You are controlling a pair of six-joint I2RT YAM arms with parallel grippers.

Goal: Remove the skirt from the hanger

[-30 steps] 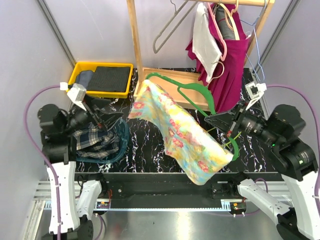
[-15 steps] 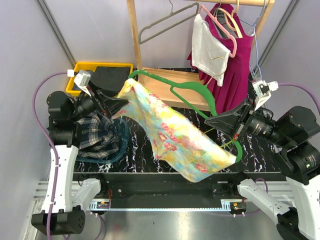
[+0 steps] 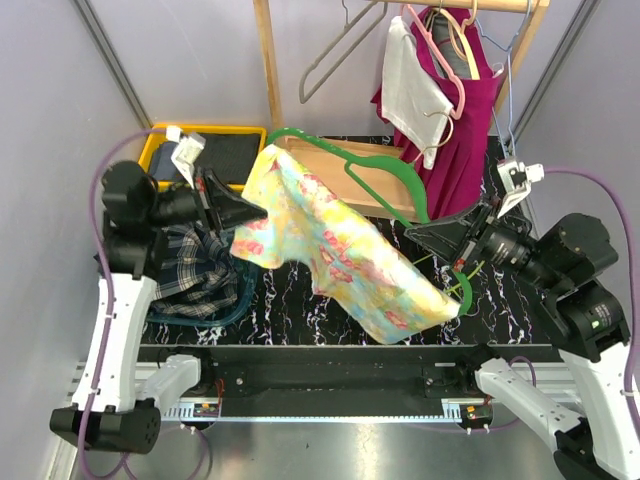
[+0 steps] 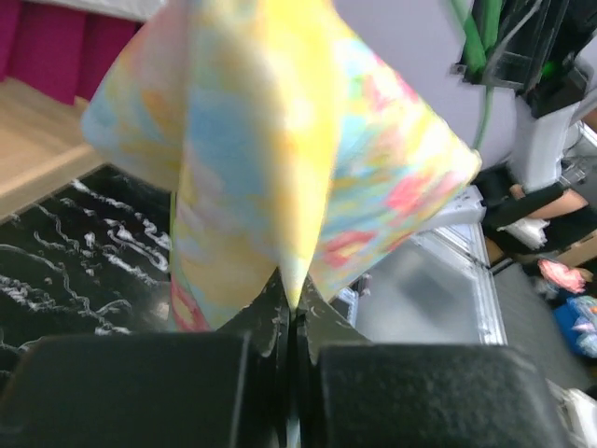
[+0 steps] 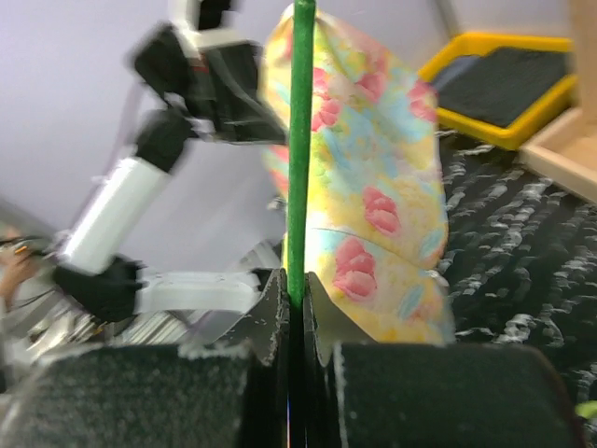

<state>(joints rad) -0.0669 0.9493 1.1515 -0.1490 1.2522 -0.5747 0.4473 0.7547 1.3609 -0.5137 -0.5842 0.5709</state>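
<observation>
The skirt (image 3: pixel 340 250), yellow with pink and blue flowers, is draped along the green hanger (image 3: pixel 385 170), which slants down across the bench (image 3: pixel 290 300) in front of the wooden rack (image 3: pixel 268 70). The right pincer (image 3: pixel 415 235) is clamped on the hanger's thin green bar, seen from the right wrist as a rod pinched between closed fingers (image 5: pixel 280 308). The left pincer (image 3: pixel 255 212) is closed tight on a fold of the skirt's edge, just off the rack's near left corner; the left wrist view shows cloth fanning up from the shut tips. A second ago the left pincer hung lower over the plaid garment (image 3: pixel 190 280), clear of the skirt; half a second ago it had reached the cloth, and now the left arm stands taller. The hanger's upper tip has risen closer to the rack's left upright, the cloth has bunched beside the left pincer, and its low end has lifted slightly. The grey hanger (image 3: pixel 335 55) on the rack's rail has swung.
</observation>
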